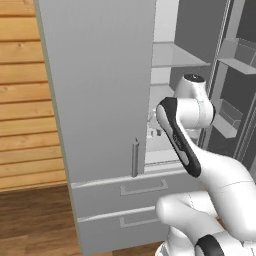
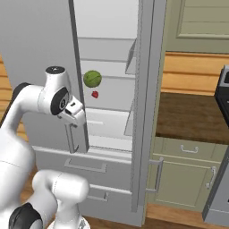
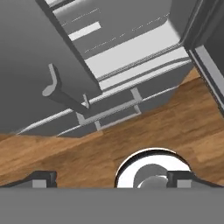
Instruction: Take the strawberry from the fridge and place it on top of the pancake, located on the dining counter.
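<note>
Standing open on its right side, the fridge [image 2: 107,27] shows pale shelves, while its left door [image 1: 95,85] is shut, with a vertical bar handle [image 1: 135,157] near its lower edge. Two drawers [image 1: 125,200] run across the bottom of the fridge.

On a middle shelf, seen from the right base view, the strawberry [image 2: 95,94] lies just below and to the right of a round green fruit [image 2: 92,78]; the two look close, but whether they touch cannot be told. Both sit near the shut door's inner edge.

From the right base view the arm's wrist is bent in front of the shut door, and the gripper [image 2: 74,112] points downward, short of the shelf and to the left of the strawberry. In the hand view the gripper [image 3: 111,177] looks down at the wood floor [image 3: 175,118] and the lower front of the fridge, with one dark fingertip [image 3: 41,178] at the left and the other at the right, so the jaws are spread wide and hold nothing.

To the right of the fridge, a dark brown worktop [image 2: 192,116] sits on green-grey cabinets [image 2: 188,174].
</note>
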